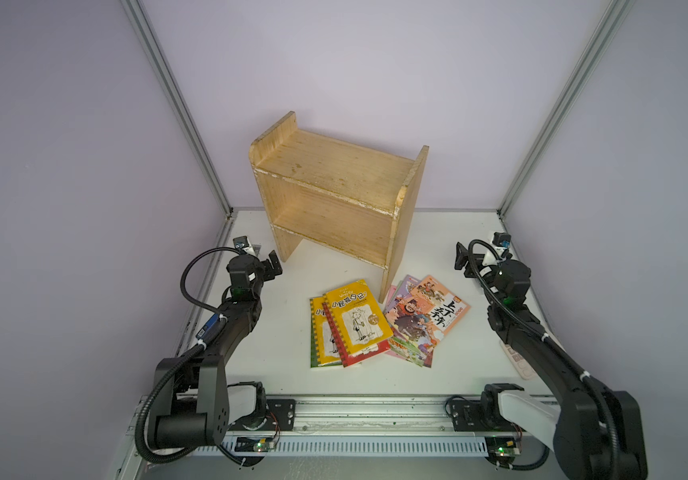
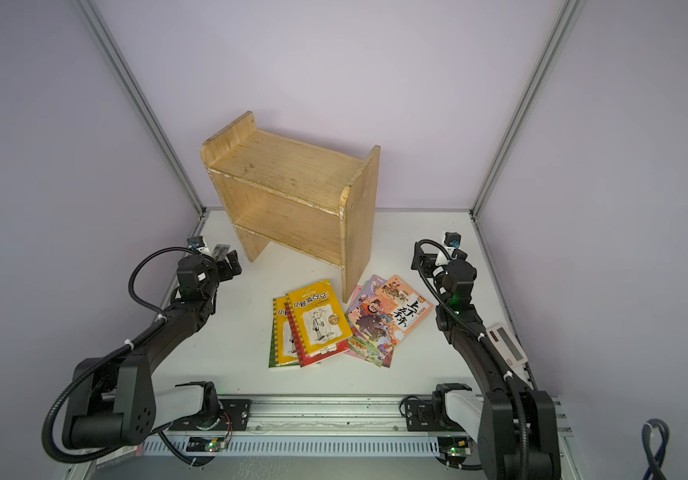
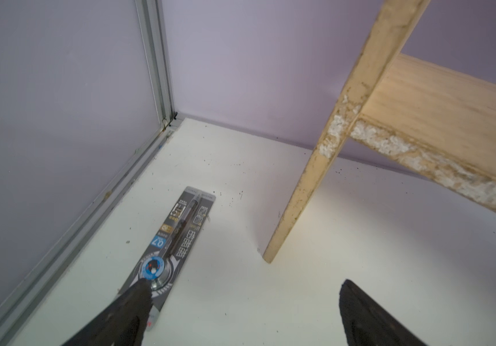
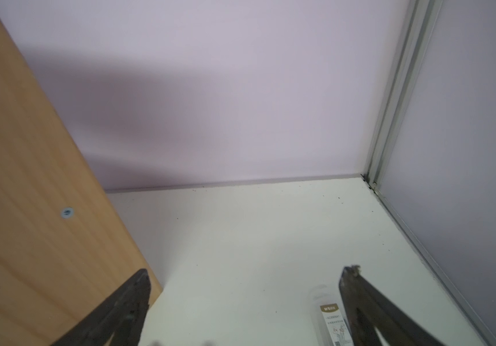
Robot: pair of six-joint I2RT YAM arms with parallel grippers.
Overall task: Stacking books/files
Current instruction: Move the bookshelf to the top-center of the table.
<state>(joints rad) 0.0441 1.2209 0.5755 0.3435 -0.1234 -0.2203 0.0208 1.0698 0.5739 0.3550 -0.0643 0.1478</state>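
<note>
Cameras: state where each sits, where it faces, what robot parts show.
Both top views: above the front rail, looking down at shelf and books; both arms show.
Left wrist: left arm, faces back left corner, pen pack; open left hand.
Right wrist: right arm, faces back right corner; open right hand.
Shared: both wrist views catch the shelf.

shelf (image 1: 334,195): bare pale wood, visible grain, front edges chipped rough and whitish | books (image 1: 358,320): paper, glossy covers | bench (image 1: 471,365): white, smooth, matt | frame rail (image 1: 180,108): brushed metal | pen pack (image 3: 180,236): glossy card
</note>
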